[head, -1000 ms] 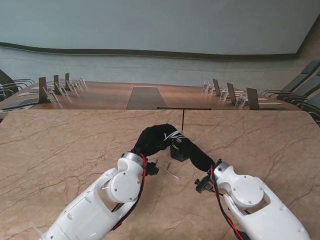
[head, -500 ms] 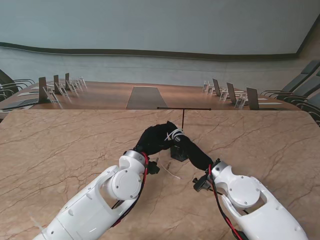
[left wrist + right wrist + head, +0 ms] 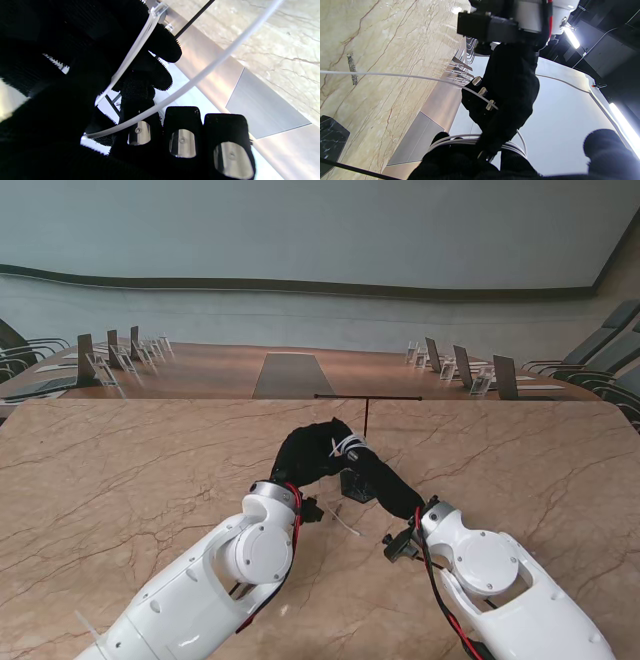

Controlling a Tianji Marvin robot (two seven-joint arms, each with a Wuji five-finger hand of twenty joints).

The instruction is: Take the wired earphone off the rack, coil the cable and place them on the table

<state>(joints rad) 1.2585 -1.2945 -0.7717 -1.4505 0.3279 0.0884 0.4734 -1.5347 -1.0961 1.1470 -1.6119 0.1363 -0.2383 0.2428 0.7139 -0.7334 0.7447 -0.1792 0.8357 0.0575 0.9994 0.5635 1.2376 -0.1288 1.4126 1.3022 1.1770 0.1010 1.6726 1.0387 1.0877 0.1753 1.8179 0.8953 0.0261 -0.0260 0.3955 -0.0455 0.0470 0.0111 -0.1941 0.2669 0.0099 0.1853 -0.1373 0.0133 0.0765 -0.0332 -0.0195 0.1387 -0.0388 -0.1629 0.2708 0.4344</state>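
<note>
Marble table (image 3: 120, 480) under both arms, conference seats beyond far edge. White earphone cable (image 3: 347, 447) at table centre, wound in loops around right hand (image 3: 375, 470) fingers; loops plain in right wrist view (image 3: 460, 140). Left hand (image 3: 310, 455) just left of it, touching, fingers curled and pinching cable strand (image 3: 200, 75) that runs off across table. Loose cable end (image 3: 345, 527) lies near me, between wrists. Thin black rack (image 3: 367, 415) upright just beyond hands, dark base (image 3: 357, 486) beneath them.
</note>
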